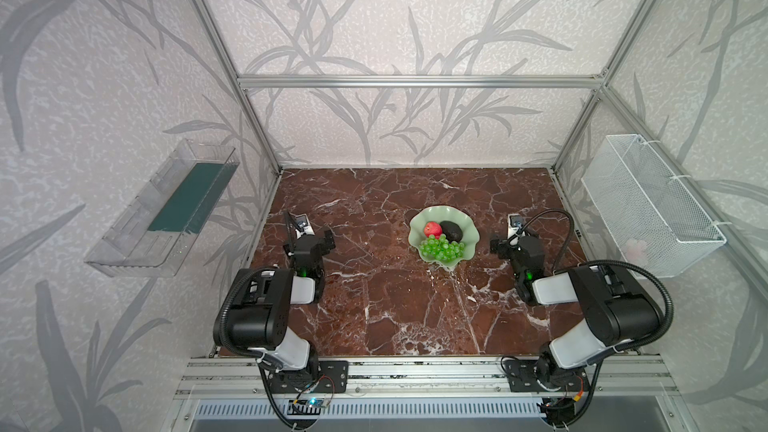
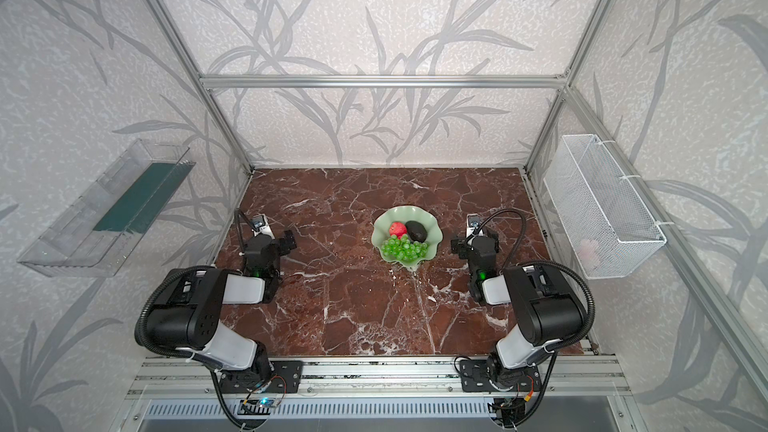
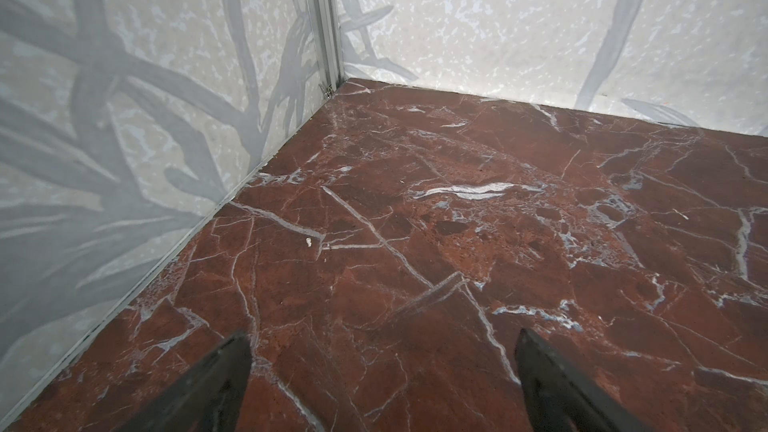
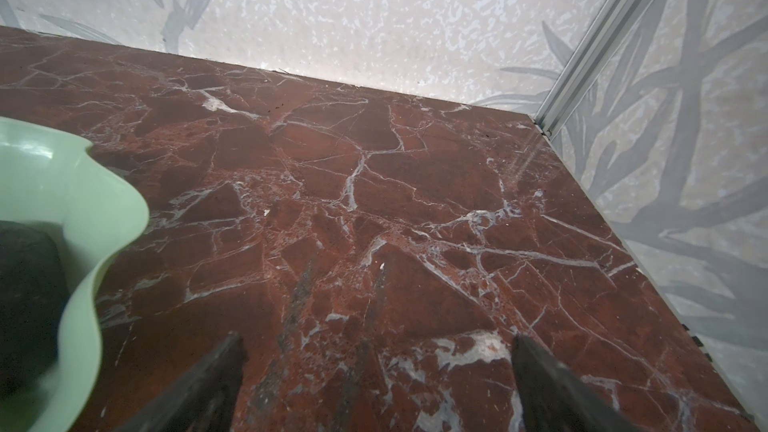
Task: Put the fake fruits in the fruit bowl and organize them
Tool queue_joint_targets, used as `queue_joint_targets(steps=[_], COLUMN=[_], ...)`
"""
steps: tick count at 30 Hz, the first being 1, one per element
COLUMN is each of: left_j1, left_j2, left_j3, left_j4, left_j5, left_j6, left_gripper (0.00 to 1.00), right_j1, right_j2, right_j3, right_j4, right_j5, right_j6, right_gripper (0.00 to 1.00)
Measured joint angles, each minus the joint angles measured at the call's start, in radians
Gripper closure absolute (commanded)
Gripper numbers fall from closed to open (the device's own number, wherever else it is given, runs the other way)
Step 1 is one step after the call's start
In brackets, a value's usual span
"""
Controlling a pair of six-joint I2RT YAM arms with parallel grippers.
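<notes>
Fruit bowl (image 1: 441,214): glossy, smooth pale-green glaze. Tabletop (image 1: 374,305): polished red-brown marble look, white-veined. Avocado (image 1: 452,230): matt, pebbly; grapes (image 1: 441,248): translucent, glossy.

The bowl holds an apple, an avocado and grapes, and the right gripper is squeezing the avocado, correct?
Not quite. The right gripper is open and empty, beside the bowl, not on the avocado; the right wrist view shows its jaws apart over the table. The apple, avocado and grapes do lie in the bowl.

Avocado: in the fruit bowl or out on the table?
In. The avocado lies inside the fruit bowl, beside the red fruit and behind the grapes.
</notes>
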Motion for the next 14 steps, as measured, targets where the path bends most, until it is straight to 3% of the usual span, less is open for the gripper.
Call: queue_joint_targets(steps=[14], left_j1=[0.000], left_j2=[0.000], left_j3=[0.000], left_j4=[0.000], left_j5=[0.000], left_j6=[0.003], left_gripper=[0.01], right_j1=[0.000], right_j2=[0.000], right_j3=[0.000], right_j4=[-0.004], right_j5=[0.006], right_j6=[0.000], right_gripper=[0.01])
